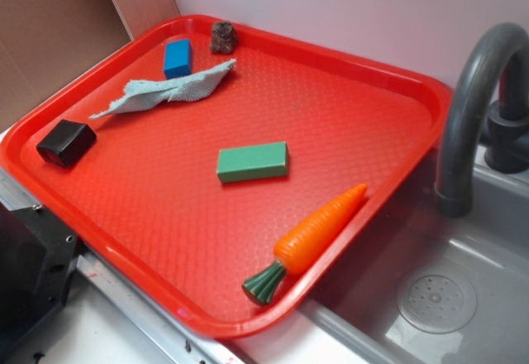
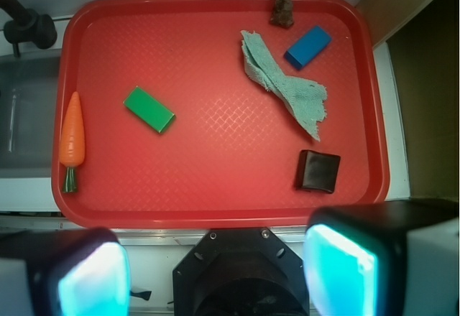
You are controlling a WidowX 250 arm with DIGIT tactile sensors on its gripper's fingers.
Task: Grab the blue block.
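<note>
The blue block (image 1: pixel 178 57) lies near the far left corner of the red tray (image 1: pixel 355 107), just behind a crumpled pale-green cloth (image 1: pixel 169 89). In the wrist view the blue block (image 2: pixel 307 47) sits at the upper right of the tray (image 2: pixel 215 208), next to the cloth (image 2: pixel 284 86). My gripper (image 2: pixel 215 269) is high above the tray's near edge, far from the block. Its jaws stand wide apart with nothing between them. The gripper does not show in the exterior view.
A green block (image 1: pixel 253 162) (image 2: pixel 149 109) lies mid-tray. A glossy black block (image 1: pixel 66 142) (image 2: pixel 318 171) sits near one edge, a toy carrot (image 1: pixel 310 236) (image 2: pixel 72 138) near the sink side, a small brown lump (image 1: pixel 223 36) (image 2: pixel 282 11) at the far rim. A grey faucet (image 1: pixel 475 99) and sink (image 1: pixel 436 298) adjoin the tray.
</note>
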